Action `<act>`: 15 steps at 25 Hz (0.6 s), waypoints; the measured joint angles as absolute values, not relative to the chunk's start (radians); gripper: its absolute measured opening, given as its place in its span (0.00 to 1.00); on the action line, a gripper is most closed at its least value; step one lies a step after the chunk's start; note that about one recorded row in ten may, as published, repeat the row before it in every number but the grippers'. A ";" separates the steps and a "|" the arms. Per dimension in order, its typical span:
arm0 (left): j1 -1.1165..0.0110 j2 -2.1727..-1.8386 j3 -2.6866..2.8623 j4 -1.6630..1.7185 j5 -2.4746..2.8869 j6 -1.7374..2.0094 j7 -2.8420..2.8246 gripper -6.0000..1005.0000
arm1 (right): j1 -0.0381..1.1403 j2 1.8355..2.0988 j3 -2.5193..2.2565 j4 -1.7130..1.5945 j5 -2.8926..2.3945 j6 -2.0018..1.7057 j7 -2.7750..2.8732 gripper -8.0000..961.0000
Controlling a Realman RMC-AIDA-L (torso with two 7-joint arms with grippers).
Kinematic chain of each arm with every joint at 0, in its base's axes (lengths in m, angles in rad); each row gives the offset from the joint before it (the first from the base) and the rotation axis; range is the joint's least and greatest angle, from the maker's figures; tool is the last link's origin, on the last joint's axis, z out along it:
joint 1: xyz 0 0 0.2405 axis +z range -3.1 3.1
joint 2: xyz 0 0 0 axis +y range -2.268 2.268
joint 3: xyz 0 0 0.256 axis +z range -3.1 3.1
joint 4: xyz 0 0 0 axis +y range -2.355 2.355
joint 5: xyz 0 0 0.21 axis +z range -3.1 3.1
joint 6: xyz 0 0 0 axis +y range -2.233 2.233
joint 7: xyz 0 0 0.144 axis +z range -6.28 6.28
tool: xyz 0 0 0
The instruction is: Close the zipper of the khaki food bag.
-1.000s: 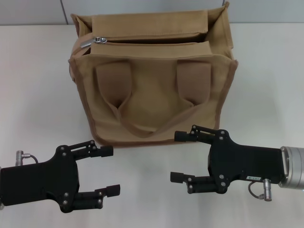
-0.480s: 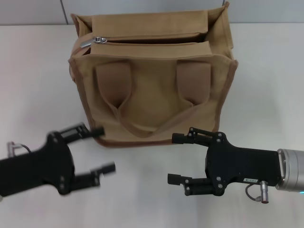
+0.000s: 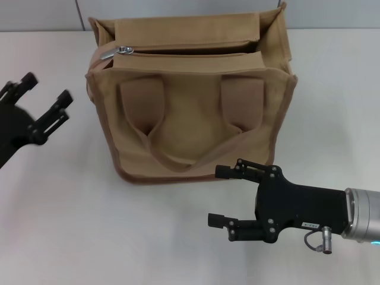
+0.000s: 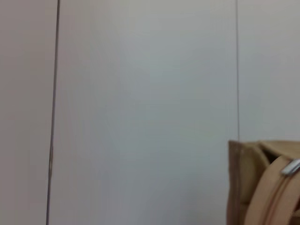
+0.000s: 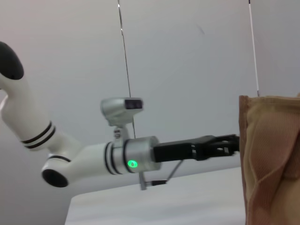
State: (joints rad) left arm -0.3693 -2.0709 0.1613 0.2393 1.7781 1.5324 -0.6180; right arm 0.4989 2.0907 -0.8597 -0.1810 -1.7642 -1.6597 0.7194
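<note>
The khaki food bag (image 3: 190, 101) stands upright at the table's middle back, its top gaping open. Its zipper runs along the top, with the silver slider and pull tab (image 3: 116, 51) at the bag's left end; the same slider (image 4: 291, 166) shows at the edge of the left wrist view. My left gripper (image 3: 40, 98) is open, raised at the left, a short way left of the bag's slider end. My right gripper (image 3: 227, 195) is open, low in front of the bag's right half, touching nothing. In the right wrist view the bag's side (image 5: 272, 159) and the left arm (image 5: 136, 157) show.
A white table (image 3: 148, 237) carries the bag, with a grey wall (image 3: 35, 15) behind it. The bag's front strap (image 3: 190, 157) hangs in a loop above my right gripper.
My left gripper has swung up and back from low in front of the bag to the left of its top. The right gripper has sunk slightly. The bag has not moved.
</note>
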 joint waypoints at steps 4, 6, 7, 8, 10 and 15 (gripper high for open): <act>-0.411 -2.072 0.191 0.231 1.798 1.480 -0.588 0.73 | 0.500 2.091 -0.861 -0.172 -1.764 -1.659 0.719 0.86; -0.431 -2.072 0.207 0.216 1.802 1.468 -0.554 0.72 | 0.500 2.091 -0.861 -0.167 -1.764 -1.659 0.719 0.86; -0.439 -2.072 0.213 0.209 1.804 1.467 -0.541 0.72 | 0.500 2.091 -0.861 -0.166 -1.764 -1.659 0.719 0.86; -0.447 -2.072 0.219 0.206 1.806 1.467 -0.530 0.72 | 0.500 2.091 -0.861 -0.166 -1.764 -1.659 0.719 0.86; -0.469 -2.073 0.230 0.203 1.804 1.474 -0.522 0.72 | 0.499 2.091 -0.860 -0.166 -1.764 -1.655 0.719 0.86; -0.506 -2.077 0.228 0.193 1.787 1.496 -0.512 0.71 | 0.499 2.089 -0.865 -0.166 -1.764 -1.652 0.719 0.86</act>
